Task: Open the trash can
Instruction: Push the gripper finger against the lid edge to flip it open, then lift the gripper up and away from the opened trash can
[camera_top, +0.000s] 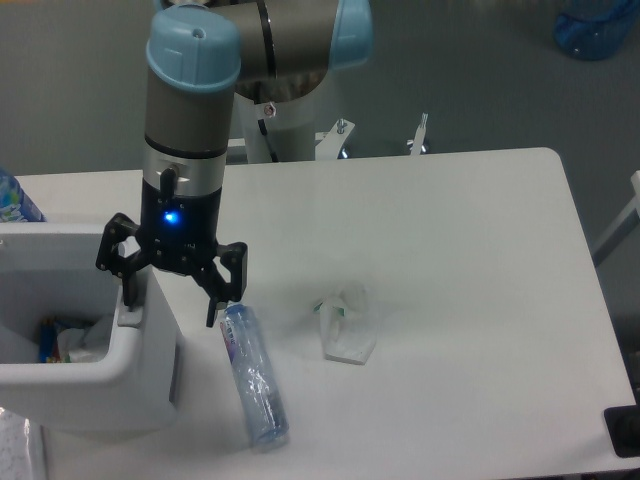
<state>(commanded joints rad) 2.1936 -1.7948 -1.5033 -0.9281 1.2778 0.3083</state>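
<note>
The trash can (110, 385), a large white boxy bin, stands at the table's left front corner. Its top is uncovered, and I see coloured litter (62, 338) inside; the lid is out of sight. My gripper (170, 298) hangs open, pointing down over the bin's right rim. One finger (128, 290) touches the grey push strip (131, 319) on the rim. The other finger (213, 303) hangs outside the bin, just above a bottle's cap.
A clear plastic bottle (254, 377) lies on the table right of the bin. A crumpled clear wrapper (346, 326) sits mid-table. A blue-labelled bottle (14, 199) stands behind the bin, a blue jug (596, 24) on the floor far right.
</note>
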